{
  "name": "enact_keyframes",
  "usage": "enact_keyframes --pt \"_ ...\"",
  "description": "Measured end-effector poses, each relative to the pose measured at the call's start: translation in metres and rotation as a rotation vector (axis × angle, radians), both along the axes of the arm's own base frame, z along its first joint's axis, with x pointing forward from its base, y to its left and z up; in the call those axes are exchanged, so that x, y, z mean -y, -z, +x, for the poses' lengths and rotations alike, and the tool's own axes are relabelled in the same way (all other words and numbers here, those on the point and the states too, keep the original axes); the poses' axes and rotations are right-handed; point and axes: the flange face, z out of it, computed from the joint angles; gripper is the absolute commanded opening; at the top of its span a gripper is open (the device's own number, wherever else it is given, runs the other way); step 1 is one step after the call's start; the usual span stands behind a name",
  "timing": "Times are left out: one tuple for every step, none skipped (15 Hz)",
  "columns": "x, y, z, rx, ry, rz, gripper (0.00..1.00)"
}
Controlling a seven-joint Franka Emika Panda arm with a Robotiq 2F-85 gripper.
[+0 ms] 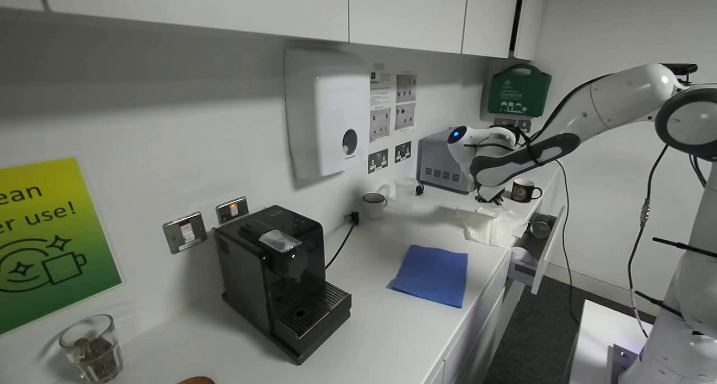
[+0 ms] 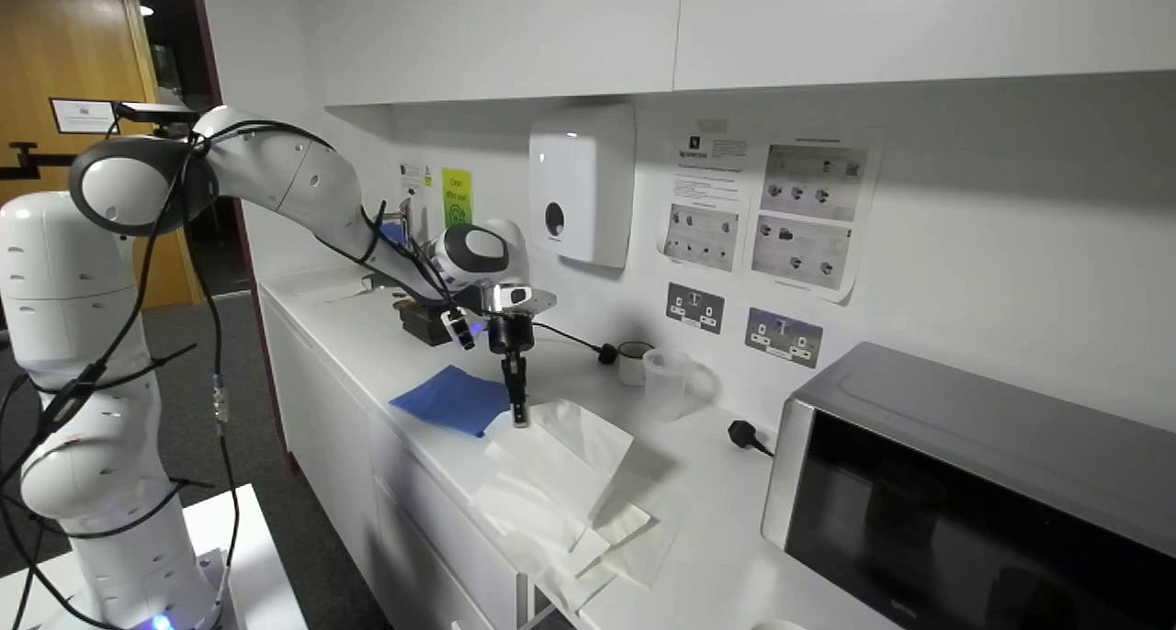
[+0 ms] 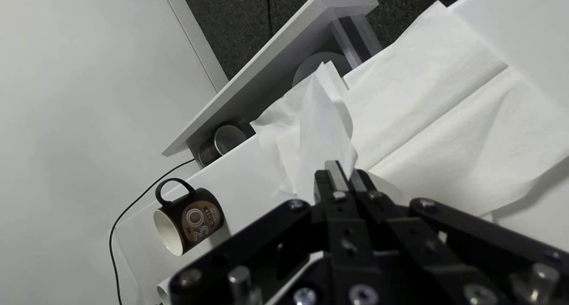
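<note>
- Jaws pressed tog. at the tips, pinching a fold of the crumpled white paper towels [image 3: 422,118]; wrist view shows it best.
- Wrist view: towels spread on smooth white desk [image 3: 242,176] along its front edge, a bit poking out over open white drawer [image 3: 284,42].
- Drawer holds dark cylindrical metal vessel [image 3: 222,142] at one end + round pale item [image 3: 311,67], partly hid.
- Nr towels but apart: black ceramic mug [image 3: 189,216] w/ round brown "30" badge.
- In an exterior view: square blue cloth [image 1: 430,275] flat on desk nr towels; black boxy coffee machine [image 1: 274,283] well apart, closer to cam.; clear glass tumbler [image 1: 92,347] past it, brown contents. Green plastic first-aid case [image 1: 518,93] up at white wall [image 1: 168,121].
- In an exterior view: jaws pt. down, one towel sheet tilted up at their tips, rest lying low. White dark-rimmed mug [image 2: 632,371] & translucent plastic cup [image 2: 666,387] stand side by side btwn towels & wall; silver-grey metal microwave [image 2: 983,483] nearest cam.
</note>
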Motion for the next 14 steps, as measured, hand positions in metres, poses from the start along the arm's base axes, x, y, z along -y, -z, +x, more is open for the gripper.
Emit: enact_keyframes --pt "-0.0003 0.0002 -0.0001 -0.004 -0.004 0.007 0.28" --pt "-0.0006 0.0005 -0.0002 -0.008 -0.007 0.015 0.34" --pt "-0.0008 0.001 -0.0004 -0.012 -0.01 0.024 0.42" --pt "-0.0006 0.0014 -0.0007 -0.016 -0.011 0.034 0.51" --pt "-0.0003 0.0018 -0.0011 -0.018 -0.009 0.043 0.58" --pt "0.0001 0.0021 -0.0015 -0.019 -0.007 0.049 0.66" --pt "0.0007 0.0024 -0.0019 -0.019 -0.004 0.055 0.73" --pt "0.0015 0.0025 -0.0022 -0.021 -0.003 0.059 0.8" --pt "0.0024 0.0026 -0.0026 -0.022 -0.002 0.062 0.88" --pt "0.0034 0.0027 -0.0031 -0.024 -0.001 0.066 0.95" --pt "0.0041 0.0028 -0.0034 -0.025 0.0 0.068 0.99" --pt "0.0049 0.0029 -0.0037 -0.027 -0.001 0.07 1.0" --pt "0.0054 0.0029 -0.0039 -0.028 -0.001 0.074 1.0" --pt "0.0057 0.0029 -0.0042 -0.03 -0.001 0.077 1.0"
